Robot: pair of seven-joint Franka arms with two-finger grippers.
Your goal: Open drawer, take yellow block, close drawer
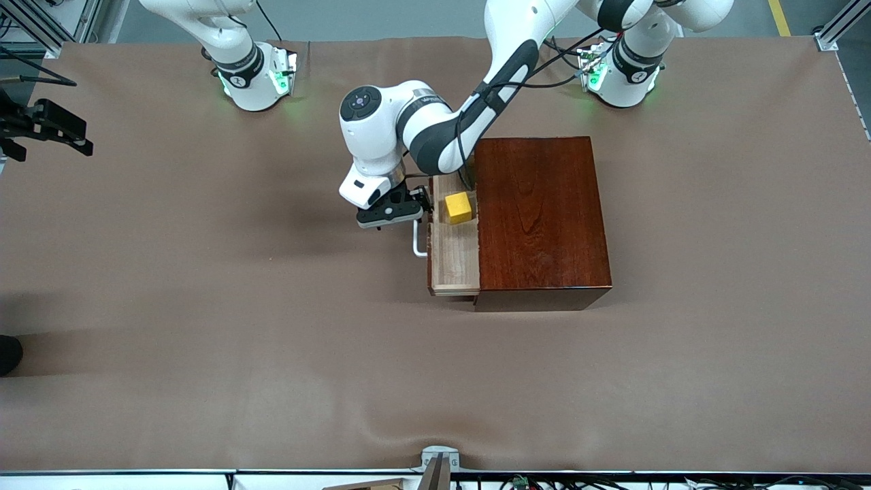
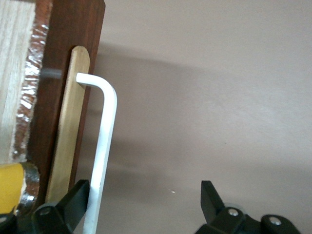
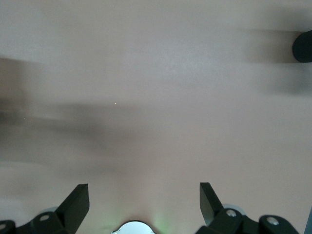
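i see the drawer (image 1: 452, 252) pulled partly out, the block (image 1: 458, 207) lying inside it. left gripper (image 1: 395, 212) hangs at the handle (image 1: 416, 245), fingers wide, gripping nothing. right gripper (image 3: 145, 202) waits over bare table (image 1: 204, 306), wide open, empty.

front view: high across my table, facing my bases;
left wrist view: close on handle (image 2: 103, 146); shared with front
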